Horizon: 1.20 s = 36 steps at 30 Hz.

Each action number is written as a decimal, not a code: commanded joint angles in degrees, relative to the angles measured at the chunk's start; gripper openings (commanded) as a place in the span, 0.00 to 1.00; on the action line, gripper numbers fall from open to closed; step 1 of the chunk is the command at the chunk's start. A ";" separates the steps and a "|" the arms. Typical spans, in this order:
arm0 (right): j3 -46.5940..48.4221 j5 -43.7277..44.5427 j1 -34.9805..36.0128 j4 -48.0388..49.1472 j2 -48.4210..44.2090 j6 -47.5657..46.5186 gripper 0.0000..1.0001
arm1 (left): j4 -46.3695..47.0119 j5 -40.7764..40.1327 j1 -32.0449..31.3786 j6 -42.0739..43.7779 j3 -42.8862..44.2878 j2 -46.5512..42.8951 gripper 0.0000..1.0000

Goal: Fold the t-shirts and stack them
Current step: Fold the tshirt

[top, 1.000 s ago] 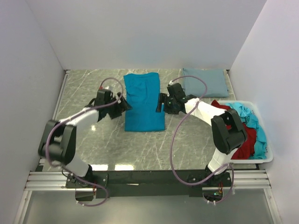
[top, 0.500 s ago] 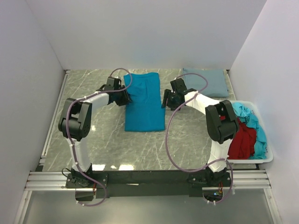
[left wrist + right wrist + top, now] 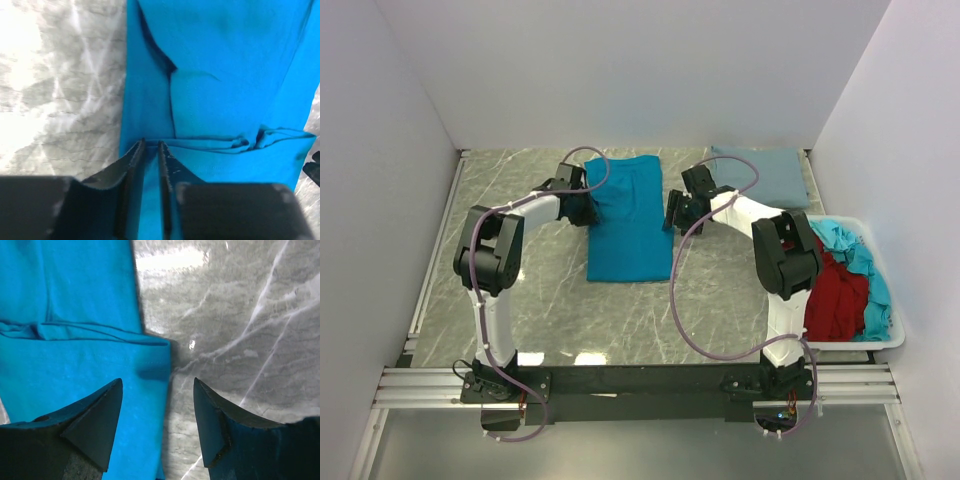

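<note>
we find the teal t-shirt (image 3: pixel 628 215), soft cotton folded into a long rectangle, on the glossy veined tabletop (image 3: pixel 520 295) near its far edge. the left gripper (image 3: pixel 150 147) is clenched on the shirt's left hem. the right gripper (image 3: pixel 157 390) is released, straddling the right hem. both wrist views cut off the shirt's ends.

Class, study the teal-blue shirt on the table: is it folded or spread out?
Folded lengthwise: the teal-blue shirt forms a narrow rectangle, no sleeves sticking out, layered edges in wrist views.
</note>
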 commanded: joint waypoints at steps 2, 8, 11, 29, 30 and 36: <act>2.72 -0.12 -0.29 -0.50 1.12 -0.70 0.65 | -0.51 -0.13 -1.35 1.55 1.31 0.45 0.18; 3.86 -0.47 -0.29 -0.50 3.06 -0.43 0.60 | -0.59 -1.00 -2.23 1.28 1.13 -0.69 0.03; 4.56 -0.82 -0.29 -0.67 4.19 -0.52 0.56 | -0.25 -1.18 -2.32 1.02 0.52 -2.00 0.01; 5.27 -0.82 0.85 -1.02 -1.33 -1.40 0.00 | 3.53 -0.83 -2.23 -0.65 -5.19 -11.49 0.01; 5.18 -0.82 0.85 -1.20 -1.60 -1.40 0.00 | 3.62 -1.01 -2.23 -0.74 -5.54 -11.94 0.00; 5.26 -1.96 1.46 -0.85 -2.66 -1.31 0.00 | 4.24 -1.89 -1.62 -0.74 -8.01 -14.05 0.01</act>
